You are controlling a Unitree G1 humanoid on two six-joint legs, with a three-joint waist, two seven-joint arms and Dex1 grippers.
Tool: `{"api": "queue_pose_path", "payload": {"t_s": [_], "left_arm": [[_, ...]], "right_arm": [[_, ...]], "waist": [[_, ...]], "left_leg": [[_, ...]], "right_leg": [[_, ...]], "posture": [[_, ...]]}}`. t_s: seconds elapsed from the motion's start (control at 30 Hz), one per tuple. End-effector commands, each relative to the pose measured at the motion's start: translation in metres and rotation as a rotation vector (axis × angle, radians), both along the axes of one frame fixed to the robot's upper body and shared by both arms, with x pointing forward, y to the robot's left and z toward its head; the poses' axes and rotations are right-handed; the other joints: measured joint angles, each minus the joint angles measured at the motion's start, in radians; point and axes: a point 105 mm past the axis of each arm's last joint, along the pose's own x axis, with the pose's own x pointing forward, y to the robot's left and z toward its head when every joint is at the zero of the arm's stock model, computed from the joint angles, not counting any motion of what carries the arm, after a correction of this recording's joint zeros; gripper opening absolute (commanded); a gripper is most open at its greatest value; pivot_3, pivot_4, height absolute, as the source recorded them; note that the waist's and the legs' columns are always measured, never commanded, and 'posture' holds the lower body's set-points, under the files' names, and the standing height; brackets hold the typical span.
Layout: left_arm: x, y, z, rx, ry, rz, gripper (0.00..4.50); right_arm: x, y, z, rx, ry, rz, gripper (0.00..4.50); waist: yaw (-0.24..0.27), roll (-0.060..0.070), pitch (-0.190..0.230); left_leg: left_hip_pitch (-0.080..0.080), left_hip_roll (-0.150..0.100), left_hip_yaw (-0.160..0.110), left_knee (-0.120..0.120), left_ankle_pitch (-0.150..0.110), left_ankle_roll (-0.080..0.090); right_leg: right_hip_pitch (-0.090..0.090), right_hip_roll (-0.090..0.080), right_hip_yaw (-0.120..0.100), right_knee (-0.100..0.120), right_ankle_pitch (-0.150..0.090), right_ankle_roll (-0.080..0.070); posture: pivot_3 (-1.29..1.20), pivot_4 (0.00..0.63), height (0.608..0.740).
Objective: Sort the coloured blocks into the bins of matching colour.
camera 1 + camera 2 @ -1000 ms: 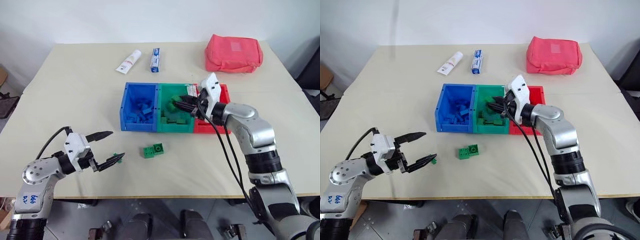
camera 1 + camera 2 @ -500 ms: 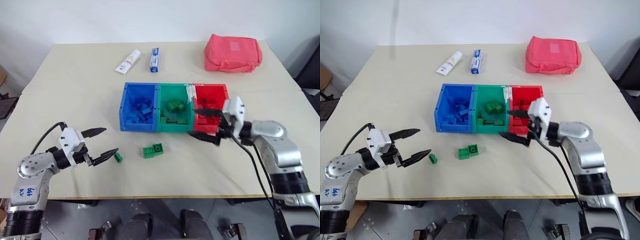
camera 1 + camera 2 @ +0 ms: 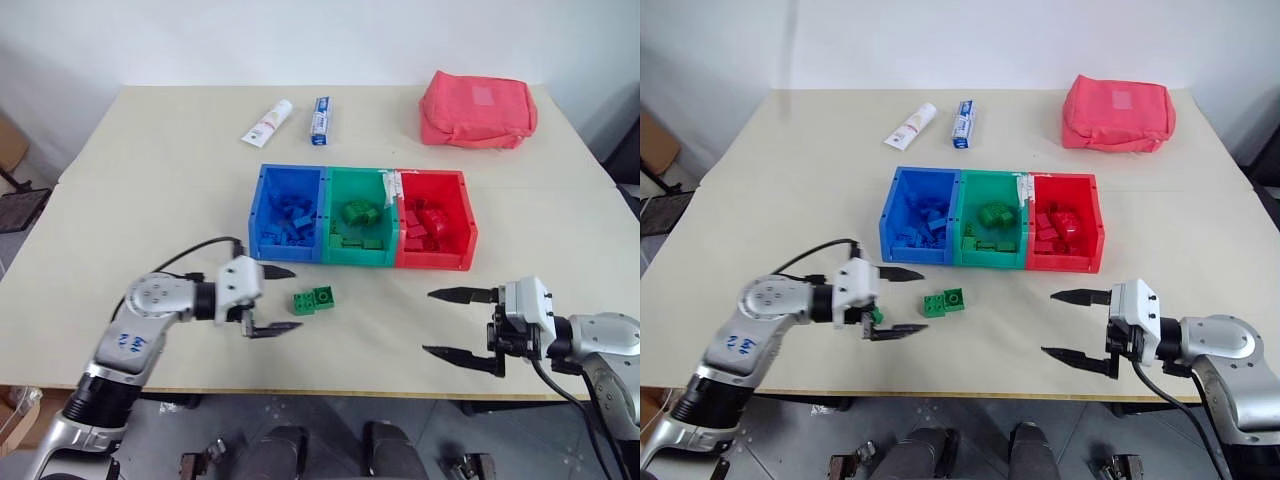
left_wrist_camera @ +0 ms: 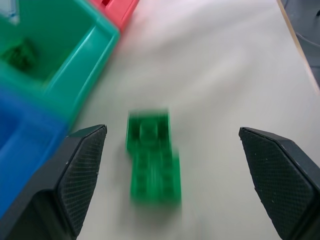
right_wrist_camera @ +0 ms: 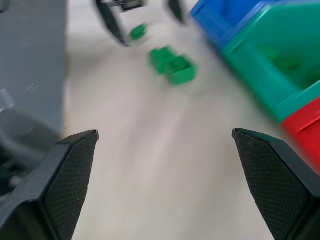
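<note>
The three joined bins stand mid-table: blue (image 3: 268,205), green (image 3: 360,252) and red (image 3: 463,215), each holding bricks of its own colour. Two separate green bricks lie touching on the table in front of the bins. My left gripper (image 3: 296,298) is open, level with these bricks at their left end, and the left wrist view shows the bricks (image 4: 152,160) between the spread fingers, untouched. A small green block (image 5: 138,31) lies by the left gripper. My right gripper (image 3: 428,322) hangs open and empty near the table's front right.
A pinkish-red pouch (image 3: 478,108) sits at the back right. A white tube and a blue-and-white box lie behind the bins. The table's front edge (image 3: 350,392) runs just below both grippers.
My left gripper swung right, from the small green block to the two touching bricks. My right gripper opened, left the green bin and drew back to the front right. The camera shifted slightly.
</note>
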Motion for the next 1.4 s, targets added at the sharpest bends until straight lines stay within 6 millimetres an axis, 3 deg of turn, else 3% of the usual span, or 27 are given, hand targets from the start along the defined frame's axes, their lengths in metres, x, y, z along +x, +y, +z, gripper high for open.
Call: {"api": "queue_pose_path", "payload": {"t_s": [0.03, 0.17, 0.4, 0.6, 0.73, 0.87, 0.93, 1.07, 1.2, 1.33, 1.4], "left_arm": [[0.016, -0.021, -0.001, 0.085, -0.046, 0.045, 4.50], [0.035, -0.030, -0.007, 0.171, -0.071, 0.117, 4.50], [0.030, -0.026, -0.019, 0.293, 0.028, 0.077, 4.50], [0.031, -0.028, -0.019, 0.267, 0.042, 0.076, 2.71], [0.032, -0.033, -0.004, 0.194, 0.029, 0.062, 1.48], [0.027, -0.046, 0.035, -0.021, 0.090, 0.025, 1.49], [0.027, -0.052, 0.054, -0.098, 0.036, -0.001, 1.49], [0.045, -0.064, 0.083, -0.224, -0.069, 0.063, 1.49], [0.081, -0.073, 0.087, -0.282, -0.143, 0.202, 1.49], [0.097, -0.087, 0.081, -0.288, -0.162, 0.217, 1.49], [0.098, -0.089, 0.080, -0.286, -0.154, 0.203, 2.21]], "right_arm": [[-0.003, 0.004, 0.010, 0.005, -0.044, -0.017, 4.49], [-0.007, 0.009, 0.010, 0.008, -0.052, -0.037, 4.49], [-0.016, 0.007, 0.007, 0.018, -0.047, -0.093, 4.49], [-0.016, 0.004, 0.003, 0.018, -0.049, -0.117, 4.50], [-0.015, 0.003, 0.006, 0.056, -0.051, -0.148, 4.50], [-0.012, -0.001, 0.012, 0.114, -0.088, -0.225, 4.50], [-0.009, -0.006, 0.017, 0.145, -0.114, -0.281, 4.50], [-0.001, -0.025, 0.030, 0.196, -0.180, -0.414, 4.50], [0.004, -0.039, 0.040, 0.231, -0.249, -0.525, 4.50], [0.007, -0.040, 0.048, 0.276, -0.306, -0.581, 4.50], [0.008, -0.037, 0.048, 0.275, -0.303, -0.577, 4.50]], "waist": [[0.003, 0.000, 0.000], [0.003, -0.001, 0.000], [0.005, -0.001, 0.001], [0.005, -0.001, 0.001], [0.006, -0.001, 0.001], [0.007, -0.002, 0.001], [0.007, -0.002, 0.001], [0.008, -0.002, 0.001], [0.016, -0.002, 0.001], [0.012, -0.002, 0.001], [0.009, -0.003, 0.001]], "left_leg": [[0.000, 0.000, 0.000, 0.000, 0.000, 0.000], [0.000, 0.000, 0.000, 0.000, 0.000, -0.001], [0.000, 0.000, 0.000, 0.000, 0.000, -0.001], [0.000, 0.000, 0.000, 0.001, 0.000, -0.001], [0.000, 0.000, 0.000, 0.001, 0.000, -0.001], [-0.001, 0.000, -0.001, 0.002, 0.000, -0.001], [-0.001, 0.000, -0.001, 0.002, 0.000, -0.001], [0.000, 0.000, -0.001, 0.002, 0.000, -0.001], [0.000, -0.001, -0.001, 0.004, 0.001, 0.000], [0.000, -0.001, 0.000, 0.003, 0.001, -0.001], [0.000, -0.001, 0.001, 0.002, 0.001, 0.000]], "right_leg": [[0.000, 0.000, 0.000, 0.000, 0.000, 0.000], [0.000, 0.001, 0.000, 0.000, 0.000, 0.000], [0.000, 0.001, 0.000, 0.000, 0.000, 0.000], [0.000, 0.001, 0.000, 0.001, 0.000, 0.000], [0.000, 0.001, 0.000, 0.001, 0.000, 0.000], [0.000, 0.001, 0.000, 0.001, 0.000, 0.000], [0.000, 0.001, 0.000, 0.001, 0.000, 0.000], [0.000, 0.001, 0.000, 0.001, 0.000, 0.001], [0.001, 0.001, 0.000, 0.001, 0.001, 0.001], [0.000, 0.002, 0.000, 0.002, 0.001, 0.001], [-0.001, 0.002, 0.000, 0.002, 0.001, 0.001]], "posture": [[0.00, 0.150, 0.740], [0.00, 0.150, 0.740], [0.00, 0.150, 0.740], [0.00, 0.150, 0.740], [0.00, 0.150, 0.740], [0.00, 0.150, 0.740], [0.00, 0.150, 0.740], [0.00, 0.150, 0.740], [0.00, 0.150, 0.740], [0.00, 0.150, 0.740], [0.00, 0.150, 0.740]]}}
